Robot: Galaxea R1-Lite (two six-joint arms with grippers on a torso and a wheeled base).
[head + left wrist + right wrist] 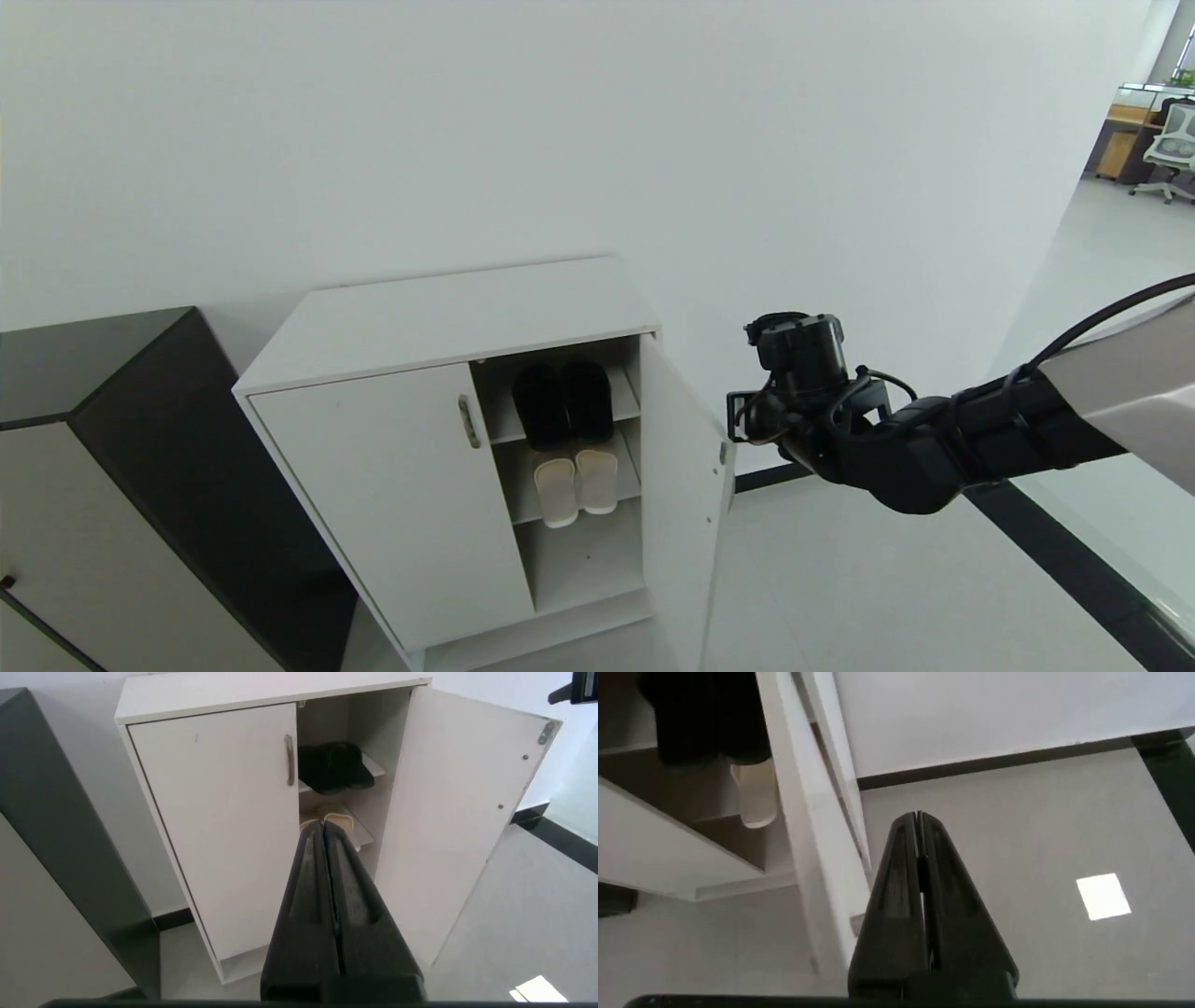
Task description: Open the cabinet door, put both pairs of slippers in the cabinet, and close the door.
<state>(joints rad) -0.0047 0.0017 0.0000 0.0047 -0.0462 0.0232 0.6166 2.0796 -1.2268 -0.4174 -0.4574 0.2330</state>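
- Door (681, 485): wide open, black slippers (563, 401) and white slippers (576, 478) inside.
- Right gripper (920, 821), left gripper (322, 831): both pinched shut, empty.
- Might push crooked, slip off edge, leave gap.

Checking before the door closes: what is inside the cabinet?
Two pairs: black slippers on the upper shelf, white slippers on the shelf below. The closed left door hides the other half of the cabinet.
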